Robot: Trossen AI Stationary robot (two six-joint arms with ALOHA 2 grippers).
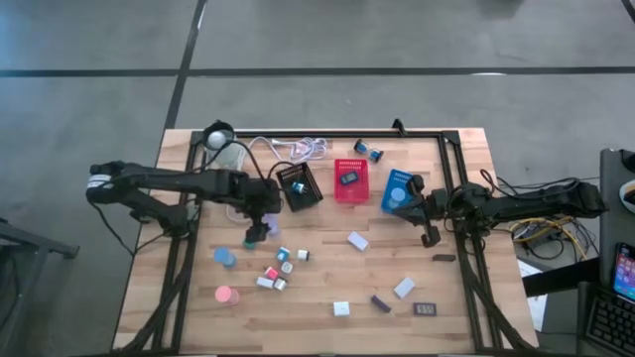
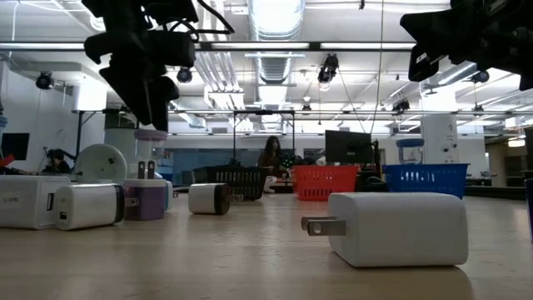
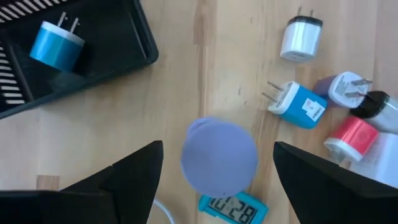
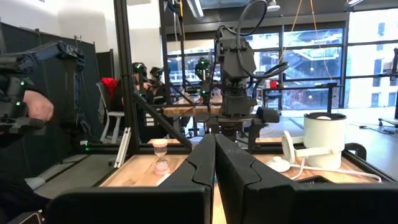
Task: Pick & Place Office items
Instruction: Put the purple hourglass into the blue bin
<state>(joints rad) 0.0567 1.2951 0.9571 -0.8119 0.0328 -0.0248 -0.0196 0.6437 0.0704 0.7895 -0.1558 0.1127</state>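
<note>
My left hand [image 1: 260, 226] hangs over the bench [image 1: 317, 297] beside the black tray [image 1: 301, 185], above a lavender sand timer. My right hand [image 1: 405, 201] sits at the blue tray [image 1: 400, 184]. The red tray [image 1: 350, 180] stands between the other two trays. Small items are scattered in front.

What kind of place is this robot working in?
Probably a robotics lab in an open-plan workspace: a wooden table inside a black metal frame, exposed ceiling ducts, and a person seated at monitors beyond.
</note>
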